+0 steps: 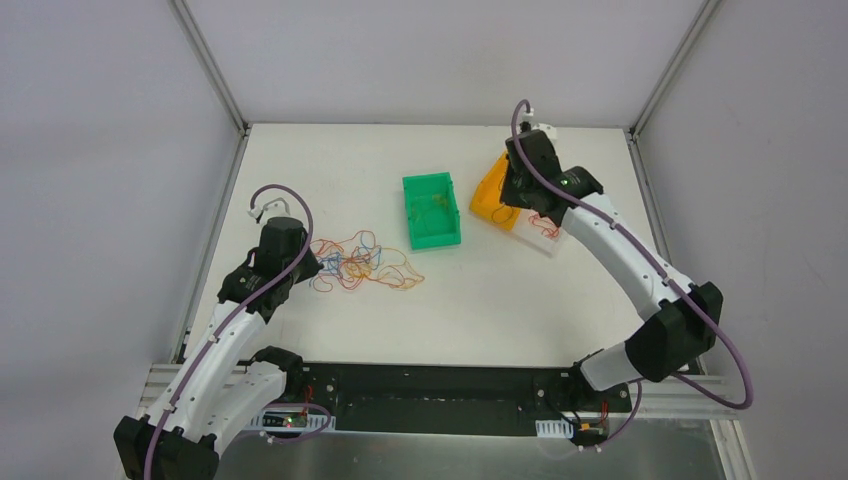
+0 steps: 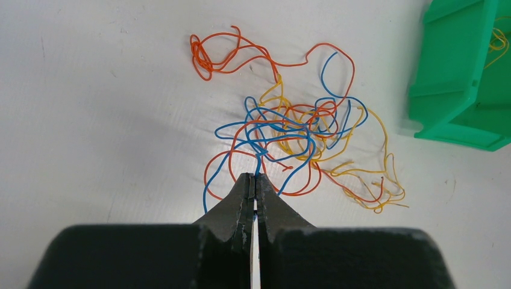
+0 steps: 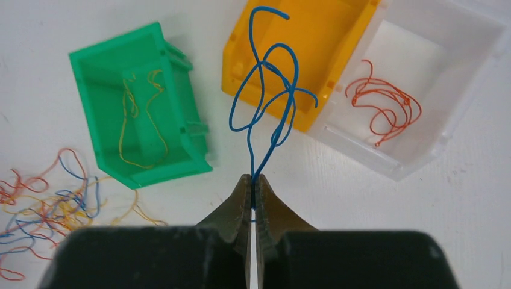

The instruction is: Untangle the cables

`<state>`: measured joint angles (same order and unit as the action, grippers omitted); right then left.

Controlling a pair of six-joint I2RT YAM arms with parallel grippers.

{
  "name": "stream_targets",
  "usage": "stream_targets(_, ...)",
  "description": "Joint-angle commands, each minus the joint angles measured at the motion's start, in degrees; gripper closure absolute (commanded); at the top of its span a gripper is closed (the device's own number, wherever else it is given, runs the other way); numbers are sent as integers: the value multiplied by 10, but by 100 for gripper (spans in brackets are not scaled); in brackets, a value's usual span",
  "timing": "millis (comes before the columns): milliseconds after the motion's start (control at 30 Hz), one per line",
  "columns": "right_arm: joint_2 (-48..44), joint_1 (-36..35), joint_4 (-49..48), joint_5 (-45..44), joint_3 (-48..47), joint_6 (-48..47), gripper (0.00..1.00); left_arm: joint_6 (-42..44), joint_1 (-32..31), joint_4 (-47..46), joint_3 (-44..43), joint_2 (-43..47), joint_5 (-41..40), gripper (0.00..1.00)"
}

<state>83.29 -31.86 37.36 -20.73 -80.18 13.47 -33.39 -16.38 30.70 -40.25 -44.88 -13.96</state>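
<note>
My right gripper [image 3: 253,183] clamps a blue cable [image 3: 265,90] over the orange bin [image 3: 313,42], far right. My left gripper [image 2: 255,180], clenched, seemingly pinches the tangle [image 2: 289,126] at its near edge.

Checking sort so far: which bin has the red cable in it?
The clear bin, right of the orange bin in the right wrist view; a red cable lies inside. The green bin holds a yellow cable.
</note>
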Motion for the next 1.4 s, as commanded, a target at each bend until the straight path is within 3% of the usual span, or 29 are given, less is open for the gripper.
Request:
stream_targets(0, 61, 46, -3, 91, -71, 12, 100, 9, 4, -6, -18, -3, 7, 100)
stream_targets(467, 271, 153, -60, 123, -172, 50, 100, 15, 4, -6, -29, -8, 18, 100)
stream_targets(867, 396, 147, -129, -16, -205, 23, 100, 9, 4, -7, -27, -32, 59, 100)
stream_targets(933, 392, 145, -131, -15, -199, 19, 95, 9, 4, -7, -26, -34, 61, 100)
stream_targets(1067, 353, 144, -149, -2, -172, 16, 73, 7, 4, -8, -23, -33, 64, 100)
stream_targets(1367, 222, 132, -158, 25, -109, 12, 48, -7, 2, -18, -14, -34, 104, 100)
